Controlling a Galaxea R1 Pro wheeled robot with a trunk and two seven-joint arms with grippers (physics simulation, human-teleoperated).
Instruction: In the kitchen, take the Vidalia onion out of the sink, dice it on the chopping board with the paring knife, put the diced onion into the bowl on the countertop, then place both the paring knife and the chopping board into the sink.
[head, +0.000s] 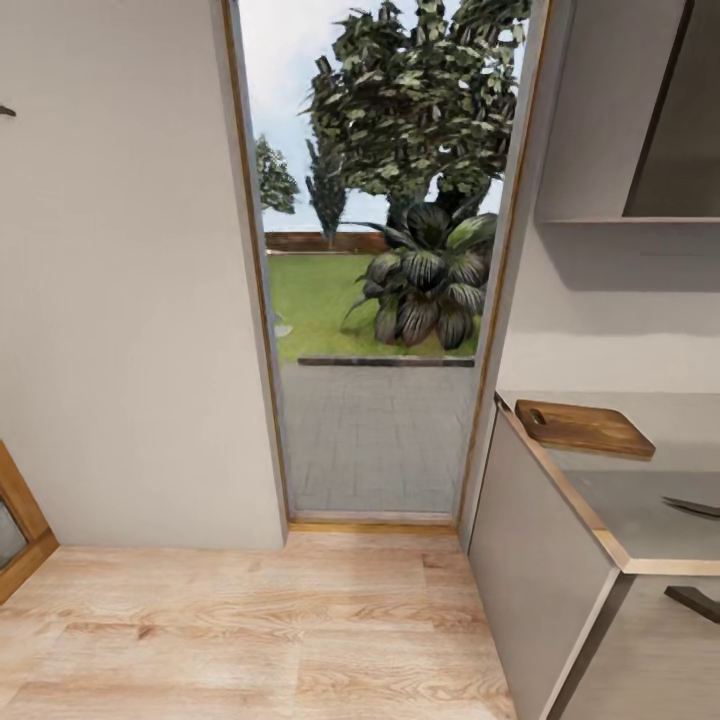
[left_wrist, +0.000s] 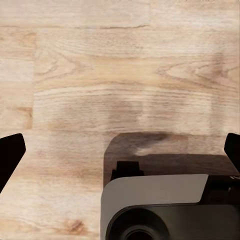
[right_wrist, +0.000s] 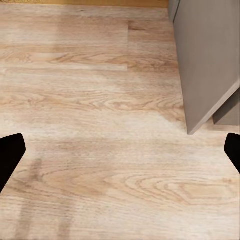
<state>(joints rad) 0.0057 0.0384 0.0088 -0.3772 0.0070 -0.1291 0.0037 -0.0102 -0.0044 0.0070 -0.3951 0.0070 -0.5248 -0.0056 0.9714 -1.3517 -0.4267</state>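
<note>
— Where's the chopping board?
— Flat on the countertop, near its back edge, by the end nearest the open doorway.
— And the paring knife?
— Dark blade tip just poking in further along the same worktop, apart from the board. Handle cut off.
— Left gripper?
— Fingers spread wide, dark tips at either side, nothing between, above the wood floor and a grey part of the robot.
— Right gripper?
— Likewise spread, empty, over floor beside a grey cabinet.
</note>
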